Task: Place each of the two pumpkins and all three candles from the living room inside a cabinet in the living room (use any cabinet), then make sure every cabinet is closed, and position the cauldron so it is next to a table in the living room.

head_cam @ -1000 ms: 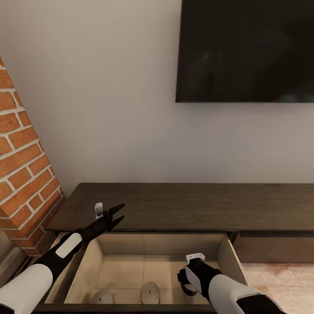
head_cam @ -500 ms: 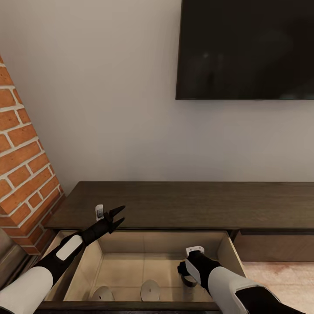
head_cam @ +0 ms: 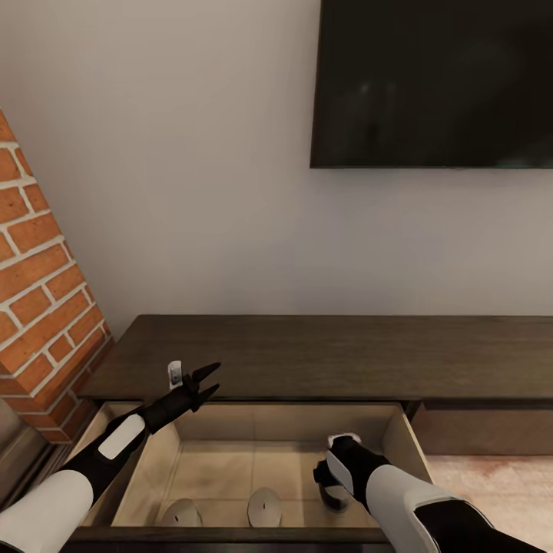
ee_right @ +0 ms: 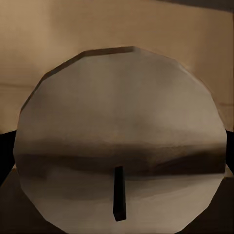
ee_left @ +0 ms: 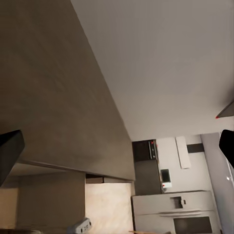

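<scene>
The dark brown cabinet (head_cam: 346, 357) has its left drawer (head_cam: 292, 422) pulled out, pale beige inside. Two grey-olive candles (head_cam: 182, 512) (head_cam: 264, 508) stand upright on the drawer floor near its front. My right gripper (head_cam: 336, 491) reaches down into the drawer's right part, shut on a third candle (ee_right: 122, 146); that candle's round top and dark wick sit between the fingers (ee_right: 5, 151). My left gripper (head_cam: 206, 382) hangs open and holds nothing, above the drawer's back left corner at the cabinet top's front edge. Pumpkins and cauldron are out of view.
A black television (head_cam: 434, 77) hangs on the white wall above the cabinet. A brick column (head_cam: 38, 292) stands close at the left. Another cabinet front (head_cam: 484, 432) at the right is closed, with pale floor (head_cam: 491, 491) before it. Kitchen appliances (ee_left: 170, 209) appear far off.
The whole picture has slid up a little, so the camera moved. My left gripper has sunk slightly toward the cabinet top. The right gripper stays in the drawer with its candle.
</scene>
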